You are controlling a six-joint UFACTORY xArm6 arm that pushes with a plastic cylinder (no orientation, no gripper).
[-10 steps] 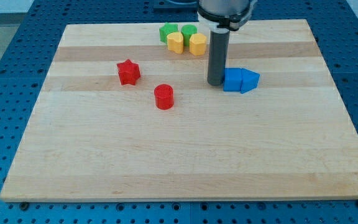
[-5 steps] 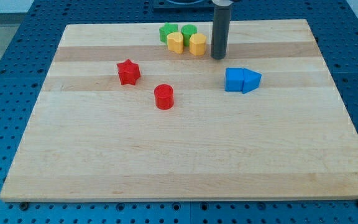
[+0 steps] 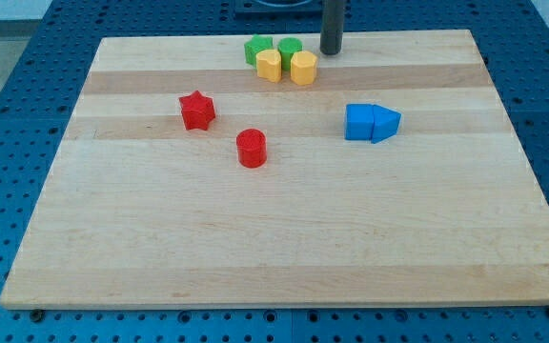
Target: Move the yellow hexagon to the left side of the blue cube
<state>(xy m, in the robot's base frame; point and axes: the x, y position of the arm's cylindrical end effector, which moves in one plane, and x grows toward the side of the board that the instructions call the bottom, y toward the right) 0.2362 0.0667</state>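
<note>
The yellow hexagon [image 3: 303, 68] sits near the view's top centre, a small gap apart from a second yellow block [image 3: 269, 65] on its left. The blue cube [image 3: 358, 122] lies right of centre, with a blue wedge-shaped block [image 3: 385, 123] against its right side. My tip [image 3: 331, 51] is near the board's top edge, just up and to the right of the yellow hexagon, a small gap apart from it. The blue cube is well below my tip.
Two green blocks [image 3: 258, 47] [image 3: 290, 48] sit just behind the yellow blocks at the top. A red star [image 3: 197, 110] lies left of centre and a red cylinder [image 3: 252, 149] below and right of it. The wooden board [image 3: 284, 238] rests on a blue pegboard.
My tip has moved from the blue cube's left side up toward the view's top, ending beside the yellow hexagon. The blocks have not visibly moved.
</note>
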